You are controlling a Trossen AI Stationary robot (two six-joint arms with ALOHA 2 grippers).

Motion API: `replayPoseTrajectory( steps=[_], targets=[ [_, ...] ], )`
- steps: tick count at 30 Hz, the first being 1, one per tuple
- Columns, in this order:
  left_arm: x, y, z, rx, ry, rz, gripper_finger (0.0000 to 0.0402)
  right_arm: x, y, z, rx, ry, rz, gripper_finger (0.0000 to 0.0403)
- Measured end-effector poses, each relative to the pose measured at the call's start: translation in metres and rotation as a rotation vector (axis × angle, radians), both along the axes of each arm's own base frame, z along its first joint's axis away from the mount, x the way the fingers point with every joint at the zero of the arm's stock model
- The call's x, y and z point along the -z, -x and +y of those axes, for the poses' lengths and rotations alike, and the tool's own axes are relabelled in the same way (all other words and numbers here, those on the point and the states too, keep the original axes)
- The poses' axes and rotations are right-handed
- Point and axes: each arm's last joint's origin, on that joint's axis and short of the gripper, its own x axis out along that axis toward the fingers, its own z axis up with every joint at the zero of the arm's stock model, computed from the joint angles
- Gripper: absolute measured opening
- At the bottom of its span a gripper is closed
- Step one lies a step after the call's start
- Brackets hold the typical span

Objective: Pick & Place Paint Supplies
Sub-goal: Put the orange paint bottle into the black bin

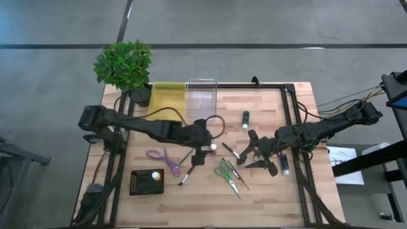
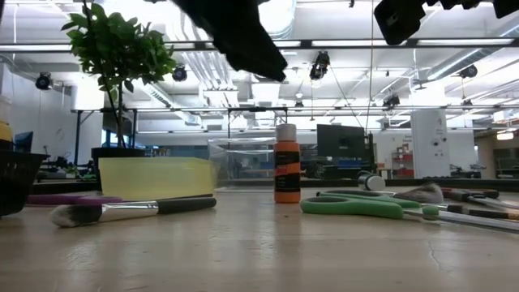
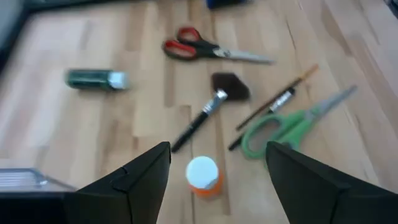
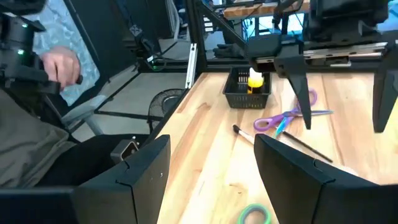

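An orange paint bottle [image 3: 202,174] with a white cap stands upright on the wooden table [image 1: 267,197], also seen in the low view [image 2: 285,162]. My left gripper [image 3: 217,149] hangs open above it, a finger on either side, touching nothing. Past it lie a fan-headed brush [image 3: 217,99], a thin brush [image 3: 273,106] and a green bottle [image 3: 96,79] on its side. A yellow bottle [image 1: 154,175] sits in a black basket [image 1: 137,184]. A white-tipped brush [image 1: 189,172] lies near it. My right gripper [image 4: 211,146] is open and holds nothing, right of centre [image 1: 257,159].
Green scissors [image 1: 229,175], purple scissors [image 1: 164,159] and red scissors [image 3: 205,48] lie on the table. A clear box [image 1: 201,95], a yellow block [image 1: 167,98] and a potted plant [image 1: 124,63] stand at the far edge. A person's hand [image 4: 59,65] shows beyond the table.
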Motion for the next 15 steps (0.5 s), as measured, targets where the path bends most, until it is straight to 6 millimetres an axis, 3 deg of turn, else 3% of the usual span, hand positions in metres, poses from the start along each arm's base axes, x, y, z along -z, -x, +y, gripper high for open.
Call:
replayPoseTrajectory(
  steps=[9, 15],
  targets=[
    [0.024, -0.036, 0.003, 0.064, -0.002, 0.196, 0.0271, 0.002, 0.003, 0.000, 0.005, -0.012, 0.043, 0.0228],
    [0.030, -0.044, 0.011, 0.054, -0.017, 0.215, 0.0271, 0.003, 0.004, 0.000, 0.001, -0.009, 0.056, 0.0228]
  ],
)
